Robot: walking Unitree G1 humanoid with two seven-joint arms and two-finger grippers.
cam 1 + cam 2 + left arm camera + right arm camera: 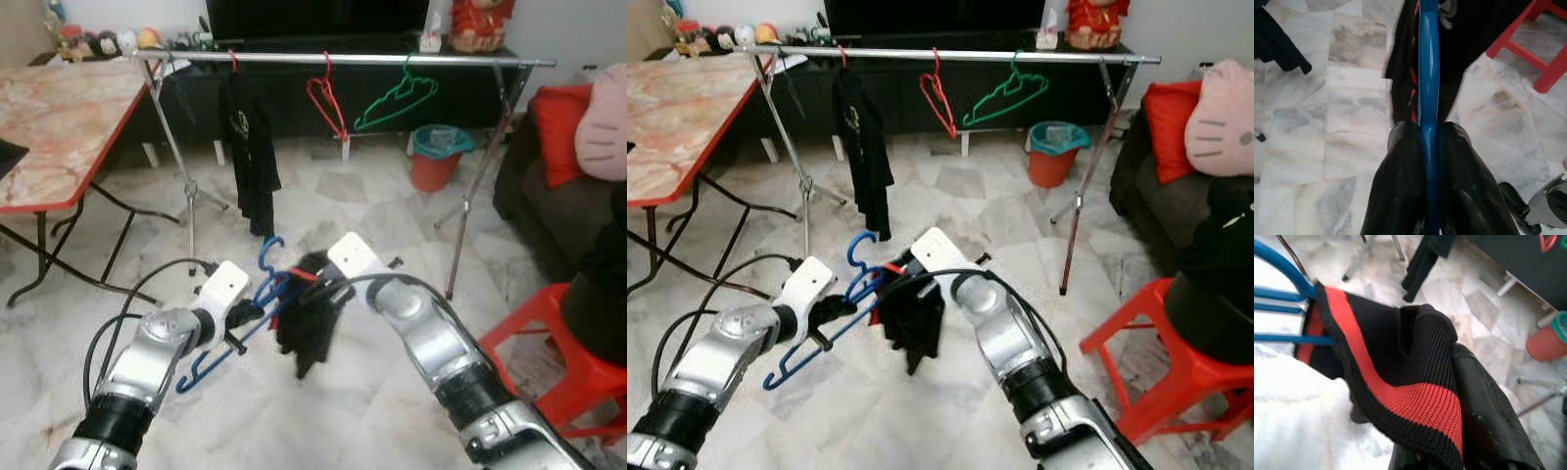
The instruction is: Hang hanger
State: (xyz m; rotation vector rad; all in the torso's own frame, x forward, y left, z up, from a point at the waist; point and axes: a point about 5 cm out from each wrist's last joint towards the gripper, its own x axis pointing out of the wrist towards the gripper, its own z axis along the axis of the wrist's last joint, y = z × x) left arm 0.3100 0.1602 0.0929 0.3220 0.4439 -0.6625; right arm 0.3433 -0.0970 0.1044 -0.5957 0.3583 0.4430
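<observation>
1. The left gripper [1428, 147] has its two black fingers [1400, 186] pressed tight against the blue hanger [257, 294], gripping the plastic bar between them; the hanger tilts, hook up toward 12 o'clock and its long end down toward 7 o'clock.
2. The right gripper [318, 292] meets the hanger from 3 o'clock, and its fingers [1484, 401] are pinched on the black garment with a red stripe [1400, 391], which is bunched over the hanger and droops below it.
3. Both grippers and the hanger sit low in the middle of the head view, above the marble-patterned tile floor [323, 392], pale with grey veins.
4. At 12 o'clock, well apart from the grippers, a metal clothes rail [343, 59] spans the room on tripod legs.
5. On the rail hang a black shirt [250, 147] at about 11 o'clock, a red hanger [326, 103] near the middle and a green hanger [397, 98] at about 1 o'clock.
6. Behind the rail stands a dark low cabinet [294, 93] with a large black screen above it.
7. A marble-look folding table with a red edge [59, 127] fills the 10 o'clock side.
8. An orange bin with a teal liner [438, 155] stands on the floor at 1 o'clock.
9. A dark sofa with a red cushion [558, 132] sits at 2 o'clock, and a red plastic stool [549, 362] at 4 o'clock.
</observation>
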